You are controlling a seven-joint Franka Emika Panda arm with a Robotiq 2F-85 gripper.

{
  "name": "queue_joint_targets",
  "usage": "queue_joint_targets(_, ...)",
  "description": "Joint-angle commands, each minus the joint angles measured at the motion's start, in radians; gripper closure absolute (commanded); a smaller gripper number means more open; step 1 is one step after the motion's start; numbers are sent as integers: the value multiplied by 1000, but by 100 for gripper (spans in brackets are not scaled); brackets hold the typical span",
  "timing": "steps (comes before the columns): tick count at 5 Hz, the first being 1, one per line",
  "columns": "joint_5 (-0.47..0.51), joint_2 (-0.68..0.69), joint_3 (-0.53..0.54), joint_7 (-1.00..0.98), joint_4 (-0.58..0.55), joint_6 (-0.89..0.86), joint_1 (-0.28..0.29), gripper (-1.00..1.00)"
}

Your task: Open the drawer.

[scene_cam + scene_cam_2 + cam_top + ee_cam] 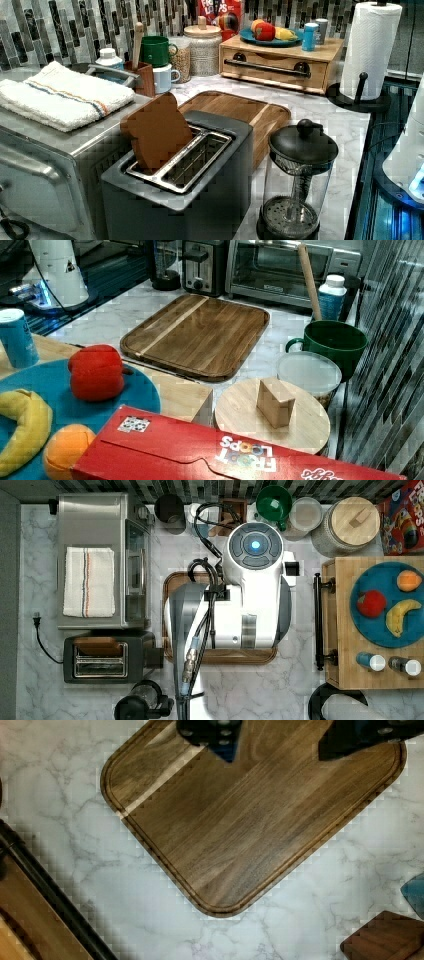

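— So where are we?
— My gripper [280, 742] hangs over the brown tray [250, 820], fingers spread, holding nothing.
— And the drawer?
— Beyond it, the drawer [275, 67] sits shut under the fruit plate [272, 41], its black handle [318, 622] untouched. I judge the reach, grasp and pull all remain.

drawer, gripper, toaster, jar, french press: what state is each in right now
drawer: shut, handle untouched
gripper: open, holding nothing, above the tray
toaster: one slice sticking up out of a slot
jar: wooden lid on
french press: lid on, looks empty
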Motion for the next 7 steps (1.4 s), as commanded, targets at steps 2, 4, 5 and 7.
queue_joint_targets(2,51,19,-2,-37,-10,-31,-21,-100)
queue_joint_targets(4,44,-3,-43,-359,-104,23,-64,-100)
queue_joint_targets(5,23,-4,-60,-529,-132,55,-92,-100)
queue_joint_targets(7,22,36,-121,-835,-108,101,-144,-100)
